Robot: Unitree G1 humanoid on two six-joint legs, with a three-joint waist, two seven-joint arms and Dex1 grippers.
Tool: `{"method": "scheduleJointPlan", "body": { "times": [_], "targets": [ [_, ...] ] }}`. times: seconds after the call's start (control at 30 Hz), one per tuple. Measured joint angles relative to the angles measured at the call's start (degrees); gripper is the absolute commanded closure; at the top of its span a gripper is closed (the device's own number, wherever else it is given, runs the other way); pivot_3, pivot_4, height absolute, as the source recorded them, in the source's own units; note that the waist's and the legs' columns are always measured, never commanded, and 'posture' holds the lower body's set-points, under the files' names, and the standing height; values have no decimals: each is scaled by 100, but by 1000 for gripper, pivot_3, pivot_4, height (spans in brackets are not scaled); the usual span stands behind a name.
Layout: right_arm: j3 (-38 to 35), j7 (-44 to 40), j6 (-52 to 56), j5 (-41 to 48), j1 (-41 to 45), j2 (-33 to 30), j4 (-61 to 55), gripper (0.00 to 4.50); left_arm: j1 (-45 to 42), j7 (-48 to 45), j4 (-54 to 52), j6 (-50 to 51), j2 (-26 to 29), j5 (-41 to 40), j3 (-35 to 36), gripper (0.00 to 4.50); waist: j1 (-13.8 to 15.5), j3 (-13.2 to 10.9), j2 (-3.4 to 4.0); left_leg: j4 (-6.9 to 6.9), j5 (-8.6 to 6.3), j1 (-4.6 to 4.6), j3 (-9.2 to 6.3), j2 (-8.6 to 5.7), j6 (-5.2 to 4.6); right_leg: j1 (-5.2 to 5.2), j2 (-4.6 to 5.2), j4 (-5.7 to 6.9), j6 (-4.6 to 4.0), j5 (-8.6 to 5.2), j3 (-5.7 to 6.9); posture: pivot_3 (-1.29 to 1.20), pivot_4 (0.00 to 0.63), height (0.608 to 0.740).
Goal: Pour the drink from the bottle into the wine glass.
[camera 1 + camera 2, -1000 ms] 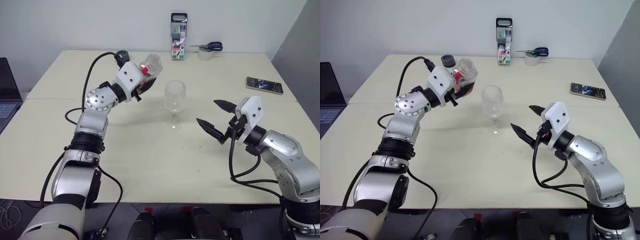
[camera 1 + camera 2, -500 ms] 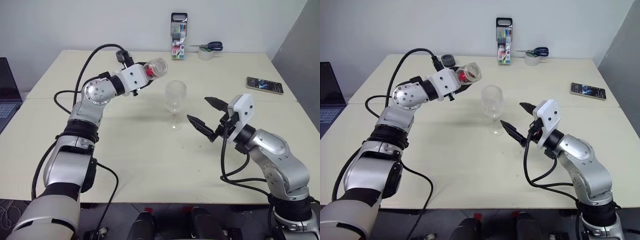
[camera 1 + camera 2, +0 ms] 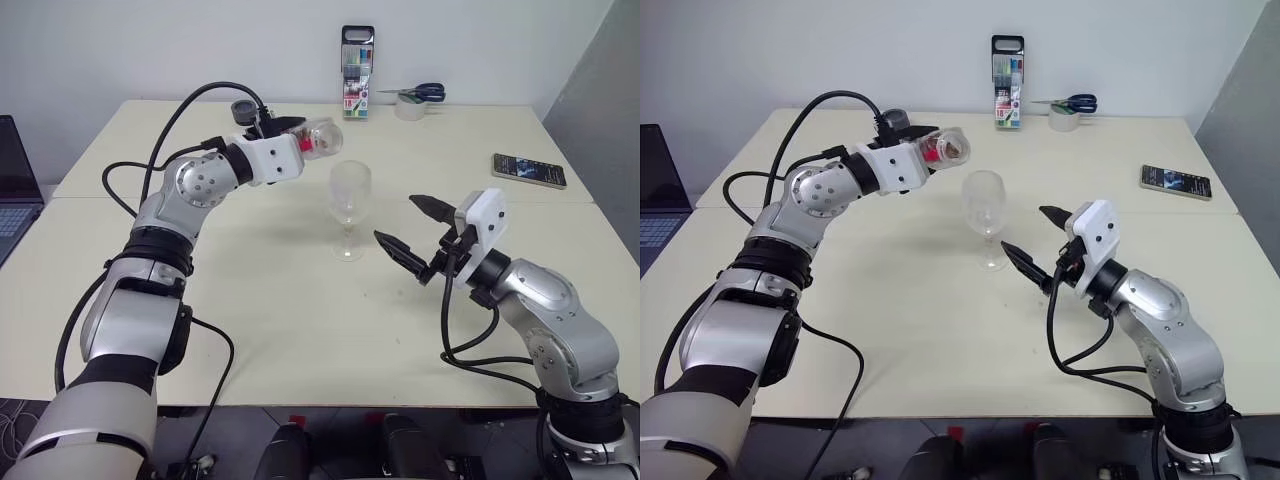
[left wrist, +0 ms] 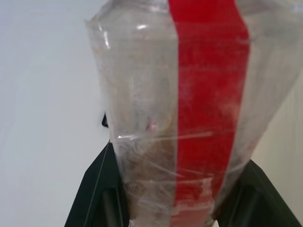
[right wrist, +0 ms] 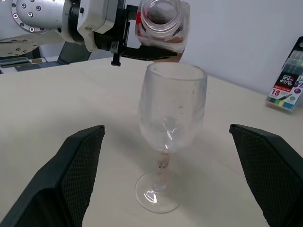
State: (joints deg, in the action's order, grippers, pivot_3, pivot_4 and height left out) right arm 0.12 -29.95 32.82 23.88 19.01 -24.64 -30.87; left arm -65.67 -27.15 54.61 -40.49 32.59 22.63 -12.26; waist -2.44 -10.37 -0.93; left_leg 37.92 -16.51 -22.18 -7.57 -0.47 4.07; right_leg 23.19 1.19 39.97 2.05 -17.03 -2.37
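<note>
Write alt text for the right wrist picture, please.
A clear stemmed wine glass stands empty on a pale table between two open black fingers. Above it, another gripper tilts a small clear plastic bottle.

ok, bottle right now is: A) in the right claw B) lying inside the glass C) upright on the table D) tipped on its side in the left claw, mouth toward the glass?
D: the left claw holds the bottle tipped roughly level, its open mouth just above and beside the wine glass rim.
</note>
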Motion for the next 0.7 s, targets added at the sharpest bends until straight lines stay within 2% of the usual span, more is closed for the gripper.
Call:
{"method": "scheduleJointPlan", "body": {
  "times": [0.7],
  "targets": [
    [120,30,-3,-20,-30,16,0,0,-350,1297,460,-500,130,1038,-600,2760,-17,0,0,1,0,0,0,-2,1,1,1,2,0,0,0,0,150,740]
  ]
}}
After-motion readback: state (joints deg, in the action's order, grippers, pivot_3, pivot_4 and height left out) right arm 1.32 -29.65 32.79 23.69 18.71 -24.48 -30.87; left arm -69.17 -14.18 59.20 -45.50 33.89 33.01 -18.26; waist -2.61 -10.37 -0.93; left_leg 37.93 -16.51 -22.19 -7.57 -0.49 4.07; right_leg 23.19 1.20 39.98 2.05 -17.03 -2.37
